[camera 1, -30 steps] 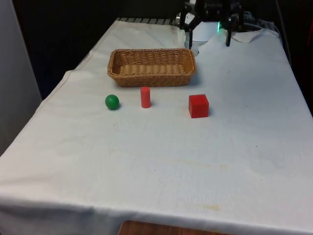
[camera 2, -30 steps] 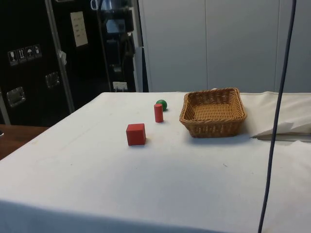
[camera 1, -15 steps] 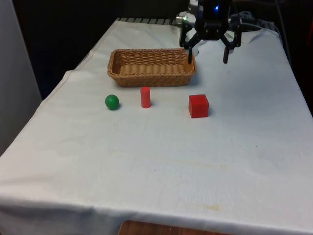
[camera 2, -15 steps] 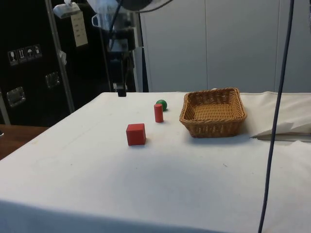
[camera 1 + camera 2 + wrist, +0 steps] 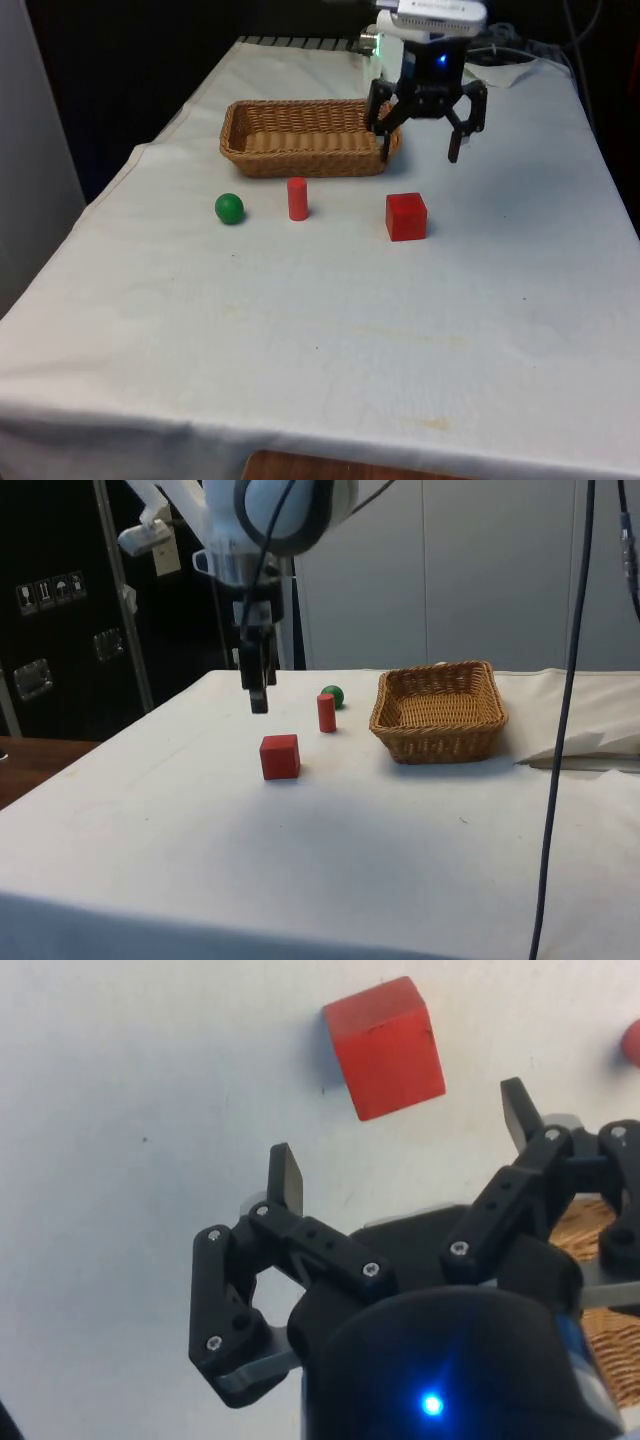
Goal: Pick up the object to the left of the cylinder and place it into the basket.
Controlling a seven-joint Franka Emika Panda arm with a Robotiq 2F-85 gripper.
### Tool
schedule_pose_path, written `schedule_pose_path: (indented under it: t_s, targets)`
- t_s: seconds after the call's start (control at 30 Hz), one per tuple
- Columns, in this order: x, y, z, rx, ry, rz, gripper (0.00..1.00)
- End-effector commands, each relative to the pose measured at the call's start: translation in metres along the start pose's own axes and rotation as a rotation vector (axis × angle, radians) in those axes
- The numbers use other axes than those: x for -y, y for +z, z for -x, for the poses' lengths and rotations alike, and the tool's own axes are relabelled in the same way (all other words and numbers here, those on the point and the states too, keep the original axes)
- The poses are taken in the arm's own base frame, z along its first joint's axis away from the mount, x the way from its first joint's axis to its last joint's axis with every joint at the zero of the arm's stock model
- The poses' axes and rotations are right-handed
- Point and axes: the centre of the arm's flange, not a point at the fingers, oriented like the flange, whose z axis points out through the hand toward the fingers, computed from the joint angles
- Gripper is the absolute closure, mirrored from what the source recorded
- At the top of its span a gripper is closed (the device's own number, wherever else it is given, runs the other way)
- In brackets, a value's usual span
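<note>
Hovering above the red cube point(image 5: 406, 216), your gripper point(image 5: 419, 153) is wide apart; you're needing the green ball point(image 5: 229, 208) beyond the red cylinder point(image 5: 297, 198), nearer the table's side edge.

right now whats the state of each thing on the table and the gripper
gripper: open, holding nothing, in the air beside the basket
green ball: resting on the cloth, untouched
red cylinder: standing upright between ball and cube
red cube: sitting flat on the cloth
basket: upright, nothing inside
</note>
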Motion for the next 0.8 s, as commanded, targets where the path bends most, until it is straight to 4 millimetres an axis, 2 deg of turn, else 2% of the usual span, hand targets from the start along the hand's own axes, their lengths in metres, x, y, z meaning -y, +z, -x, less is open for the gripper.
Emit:
schedule_pose_path:
  t_s: [0.0, 0.2, 0.4, 0.43, 0.57, 0.77]
  targets:
    - [0.000, 0.004, 0.001, -0.012, -0.007, -0.006, 0.00]
    - [-0.006, 0.020, 0.005, -0.008, -0.022, 0.002, 0.00]
    - [-0.016, 0.045, 0.012, 0.003, -0.044, 0.006, 0.00]
    - [-0.016, 0.042, 0.011, 0.016, -0.039, 0.013, 0.00]
    - [-0.020, 0.060, 0.016, 0.002, -0.050, 0.001, 0.00]
    - [-0.022, 0.070, 0.017, 0.010, -0.048, 0.003, 0.00]
